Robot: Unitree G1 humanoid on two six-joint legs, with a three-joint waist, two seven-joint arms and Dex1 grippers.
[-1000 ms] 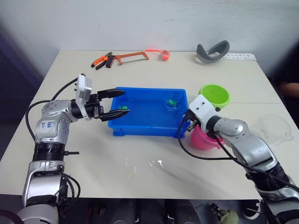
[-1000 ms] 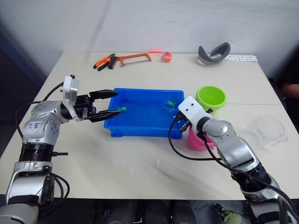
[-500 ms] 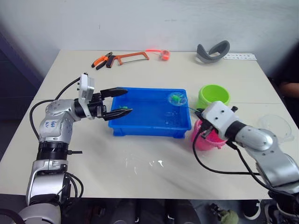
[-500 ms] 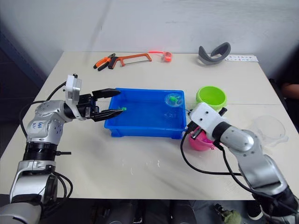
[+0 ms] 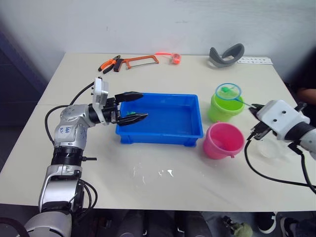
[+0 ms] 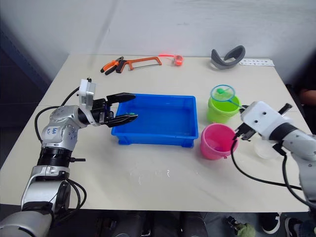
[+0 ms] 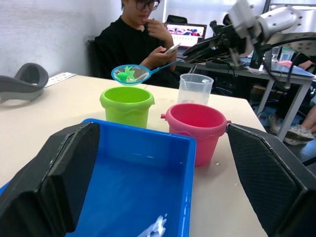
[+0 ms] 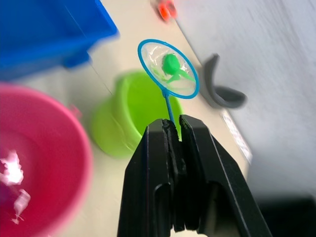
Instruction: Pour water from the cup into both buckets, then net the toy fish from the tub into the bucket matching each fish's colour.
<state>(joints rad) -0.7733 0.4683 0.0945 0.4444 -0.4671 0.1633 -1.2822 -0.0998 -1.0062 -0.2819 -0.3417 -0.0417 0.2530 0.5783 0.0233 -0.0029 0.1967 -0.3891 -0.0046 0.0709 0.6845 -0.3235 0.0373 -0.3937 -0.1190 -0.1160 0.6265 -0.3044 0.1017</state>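
Step in hand: we judge we are about to tip a netted green fish into the matching bucket.
Right gripper (image 8: 172,129): our jaws are clamped together on the thin straight handle of the small round net with the light blue rim (image 5: 228,91), gripping it at the far end so the hoop reaches out ahead of the arm.
Net: the hoop hangs level just above the mouth of the lime green round plastic bucket (image 5: 224,105), not touching its rim as far as we can tell; held flat, it keeps the catch cradled in the mesh.
Tiny green plastic toy fish (image 8: 171,64): it lies in the middle of the mesh, over the green bucket, the right colour for it.
Pink round plastic bucket (image 5: 223,139): it stands just beside the green one, nearer to us, with some water glinting inside.
Shallow rectangular bright blue plastic tub (image 5: 161,119): it sits in the middle of the pale tabletop (image 5: 148,173), to the left of both buckets. We see water in it and something small and green near its left end, by the left fingers.
Left gripper (image 5: 129,106): our jaws stand wide apart, poised over the tub's left rim and holding nothing; from the placing, we take it as ready to steady the tub.
Wide clear plastic cup (image 7: 194,88): it stands upright beyond the pink bucket, by the right arm, out of the net's path.
Next move: we think a turn of the wrist should drop the fish in.
Risk: the fish may cling to the wet mesh.
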